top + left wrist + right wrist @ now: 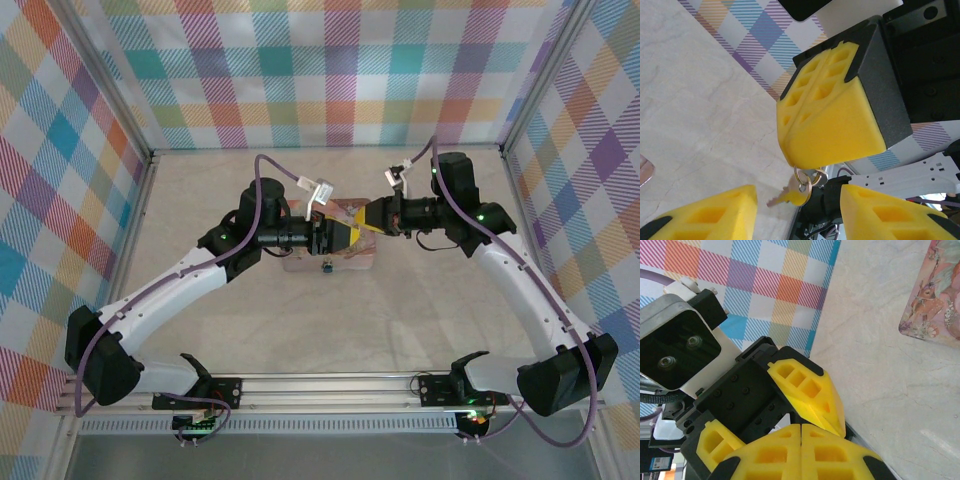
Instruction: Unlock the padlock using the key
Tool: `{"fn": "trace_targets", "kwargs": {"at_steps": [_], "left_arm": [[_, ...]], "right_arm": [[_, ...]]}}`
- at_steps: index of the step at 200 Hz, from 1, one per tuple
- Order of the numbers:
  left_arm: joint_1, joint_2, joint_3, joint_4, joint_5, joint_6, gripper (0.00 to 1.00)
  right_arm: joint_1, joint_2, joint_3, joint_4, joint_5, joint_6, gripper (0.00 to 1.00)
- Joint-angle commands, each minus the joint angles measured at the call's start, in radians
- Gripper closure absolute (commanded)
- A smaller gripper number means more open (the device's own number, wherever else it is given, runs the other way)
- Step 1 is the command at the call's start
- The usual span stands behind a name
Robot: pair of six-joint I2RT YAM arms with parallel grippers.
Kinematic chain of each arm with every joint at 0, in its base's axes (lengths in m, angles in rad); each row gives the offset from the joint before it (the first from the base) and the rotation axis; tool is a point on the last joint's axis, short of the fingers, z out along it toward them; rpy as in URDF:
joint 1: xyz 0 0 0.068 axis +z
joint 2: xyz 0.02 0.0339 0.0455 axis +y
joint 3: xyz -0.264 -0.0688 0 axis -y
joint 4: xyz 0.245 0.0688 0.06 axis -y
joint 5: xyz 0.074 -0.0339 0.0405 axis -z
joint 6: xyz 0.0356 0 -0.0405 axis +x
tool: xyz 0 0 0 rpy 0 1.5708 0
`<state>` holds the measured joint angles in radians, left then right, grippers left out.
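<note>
Now look at your right gripper (796, 161). Its 2 yellow fingers (830, 125) are squeezed tight on the ring (801, 179) of the key (781, 199), so the key hangs down free under them. Your left gripper (799, 194) has its fingers (715, 215) spread wide, 1 on each side of the key and not touching it. That looks like a hand-over, so the left one can get a better hold on the key. Both grippers meet in the air above the pink tin (360, 260). The padlock (327, 267) sits at the near edge of the tin, just below them.
</note>
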<state>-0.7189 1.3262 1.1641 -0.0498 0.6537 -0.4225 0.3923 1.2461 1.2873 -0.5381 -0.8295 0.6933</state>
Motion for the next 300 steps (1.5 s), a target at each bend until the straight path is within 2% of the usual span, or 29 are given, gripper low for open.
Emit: {"fn": "trace_targets", "kwargs": {"at_steps": [1, 35, 97, 162, 206, 221, 235, 300], "left_arm": [[-0.008, 0.015, 0.034, 0.041, 0.023, -0.008, 0.52], [-0.014, 0.034, 0.049, 0.051, 0.043, -0.012, 0.52], [-0.015, 0.012, 0.047, 0.007, 0.017, 0.014, 0.66], [-0.015, -0.007, 0.032, -0.02, 0.008, 0.029, 0.75], [-0.016, 0.001, 0.028, -0.009, 0.015, 0.024, 0.86], [-0.015, 0.001, 0.028, -0.007, 0.012, 0.024, 0.85], [-0.016, 0.004, 0.028, -0.006, 0.01, 0.022, 0.75], [-0.023, 0.025, 0.023, 0.025, 0.024, 0.003, 0.75]], "right_arm": [[-0.004, -0.029, -0.007, 0.03, -0.031, -0.002, 0.99], [-0.004, -0.032, -0.017, 0.036, -0.03, 0.001, 0.99], [-0.004, -0.034, -0.014, 0.026, -0.021, -0.011, 0.99], [-0.007, -0.038, -0.014, 0.02, -0.018, -0.013, 0.99], [-0.006, -0.045, -0.015, 0.023, -0.015, -0.007, 0.99], [-0.006, -0.045, -0.015, 0.027, -0.013, -0.005, 0.99], [-0.006, -0.045, -0.014, 0.034, -0.016, 0.001, 0.99], [-0.006, -0.047, -0.011, 0.033, -0.016, 0.005, 0.99]]}}
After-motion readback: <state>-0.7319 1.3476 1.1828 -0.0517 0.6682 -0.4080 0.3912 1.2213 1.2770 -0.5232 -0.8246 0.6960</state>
